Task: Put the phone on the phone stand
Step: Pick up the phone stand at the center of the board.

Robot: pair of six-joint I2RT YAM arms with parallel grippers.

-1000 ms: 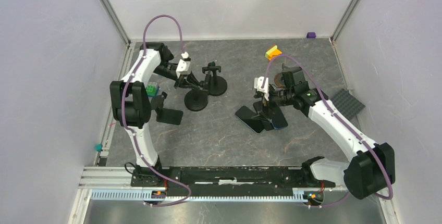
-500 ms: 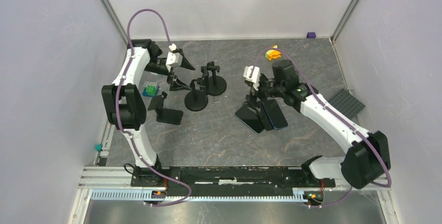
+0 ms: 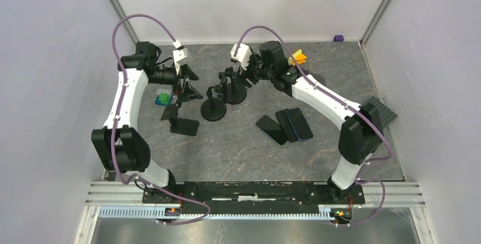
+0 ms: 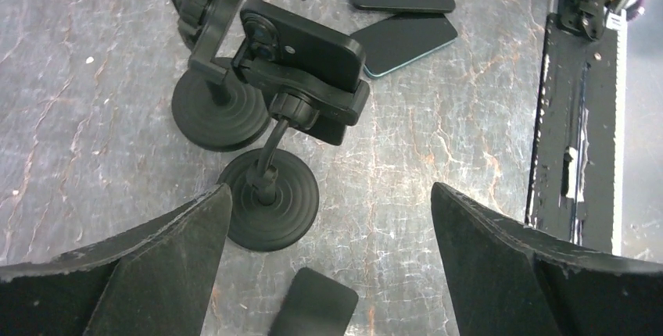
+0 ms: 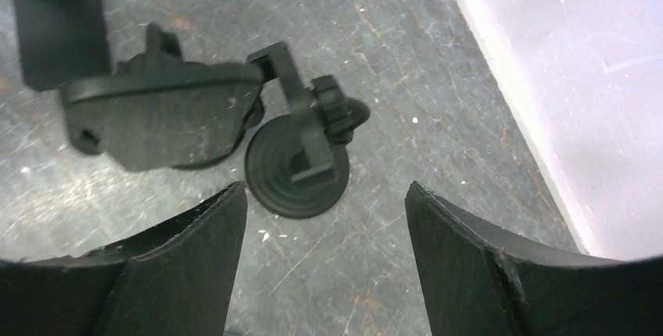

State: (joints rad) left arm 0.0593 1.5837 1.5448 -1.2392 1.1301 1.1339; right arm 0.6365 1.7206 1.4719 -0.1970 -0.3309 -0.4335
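Both arms moved since 1.0 s ago: left arm pulled back leftward; right arm swung off the loose phones, stretching left. Left gripper: fingers wide apart, empty; ahead between them the phone sits clamped in the phone stand. Right gripper: fingers spread, empty, above the second stand.

Left arm rises along the left side, elbow bent; left gripper points downward, jaws spread wide. Right arm extends forward and leftward; right gripper also points downward, jaws wide apart.
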